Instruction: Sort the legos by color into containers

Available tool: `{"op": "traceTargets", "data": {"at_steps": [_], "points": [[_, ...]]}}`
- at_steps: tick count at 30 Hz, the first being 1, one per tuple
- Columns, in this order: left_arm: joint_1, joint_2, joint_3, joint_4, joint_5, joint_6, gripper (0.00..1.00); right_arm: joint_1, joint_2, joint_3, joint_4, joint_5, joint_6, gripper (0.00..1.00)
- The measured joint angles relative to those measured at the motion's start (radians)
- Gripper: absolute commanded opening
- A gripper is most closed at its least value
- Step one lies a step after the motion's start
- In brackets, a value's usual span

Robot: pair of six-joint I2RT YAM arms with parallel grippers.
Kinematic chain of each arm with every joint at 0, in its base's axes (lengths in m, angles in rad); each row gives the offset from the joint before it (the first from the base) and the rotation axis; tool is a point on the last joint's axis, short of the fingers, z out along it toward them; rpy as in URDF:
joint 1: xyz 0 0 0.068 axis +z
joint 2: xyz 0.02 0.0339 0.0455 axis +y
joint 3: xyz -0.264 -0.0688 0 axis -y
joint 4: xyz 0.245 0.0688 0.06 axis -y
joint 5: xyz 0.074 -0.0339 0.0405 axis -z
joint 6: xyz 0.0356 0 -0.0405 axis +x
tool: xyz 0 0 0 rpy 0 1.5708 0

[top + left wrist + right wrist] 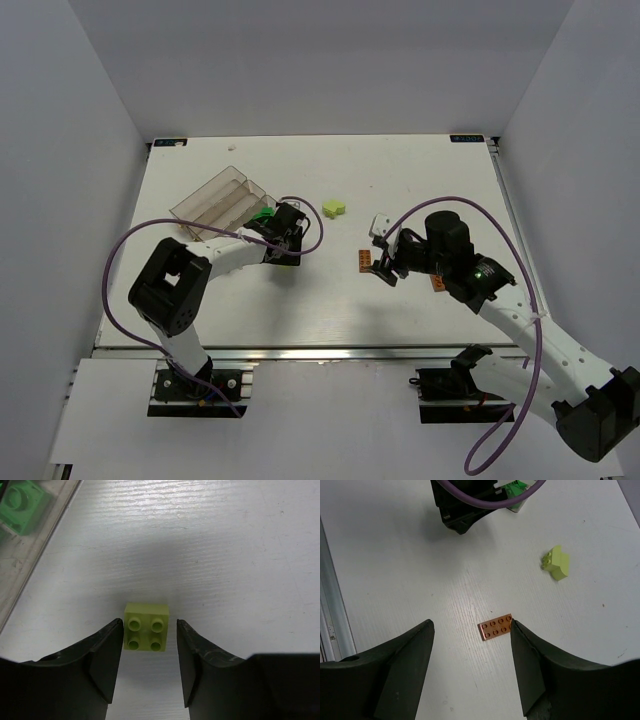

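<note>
My left gripper (149, 622) is open, jaws on either side of a pale lime-yellow 2x2 lego (147, 626) that lies on the table. In the top view this gripper (285, 232) sits beside the clear tray (205, 205), and the lego under it is hidden. A green lego (263, 212) lies at the tray's near end and also shows in the left wrist view (22, 501). My right gripper (470, 625) is open above a flat orange lego (496, 626), which lies close to its right finger. The top view shows that gripper (386, 266) and the orange lego (364, 262).
Another lime-yellow lego (334, 208) lies mid-table and shows in the right wrist view (556, 564). A second orange piece (438, 283) lies beside the right arm. A small white-grey piece is part of the right gripper. The left arm's purple cable (310, 225) loops near its gripper.
</note>
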Motion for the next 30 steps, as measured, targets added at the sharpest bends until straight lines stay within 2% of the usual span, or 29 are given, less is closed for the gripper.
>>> {"op": "traceTargets", "data": {"at_steps": [6, 7, 8, 10, 15, 17, 24, 30], "points": [[0.000, 0.000, 0.000, 0.000, 0.004, -0.004, 0.44, 0.000, -0.006, 0.000, 0.000, 0.000, 0.000, 0.68], [0.000, 0.000, 0.000, 0.000, 0.005, -0.003, 0.40, 0.000, -0.006, 0.000, 0.000, 0.000, 0.000, 0.68], [0.000, 0.000, 0.000, 0.001, 0.008, 0.000, 0.29, 0.000, -0.006, 0.000, 0.000, 0.000, 0.000, 0.68], [0.000, 0.000, 0.000, 0.004, 0.020, 0.005, 0.18, 0.000, -0.007, 0.000, 0.000, 0.000, 0.000, 0.68], [0.000, -0.011, 0.000, 0.009, 0.074, 0.044, 0.10, 0.000, -0.018, 0.000, 0.001, 0.000, 0.000, 0.68], [0.000, -0.031, 0.000, 0.012, 0.099, 0.068, 0.00, 0.000, -0.020, 0.000, 0.000, 0.000, 0.000, 0.68], [0.021, -0.151, 0.027, 0.035, 0.134, 0.125, 0.00, 0.000, -0.020, 0.000, 0.000, -0.008, 0.000, 0.68], [0.152, -0.170, 0.097, 0.063, 0.169, 0.142, 0.00, 0.000, -0.020, 0.000, 0.000, -0.023, 0.003, 0.69]]}}
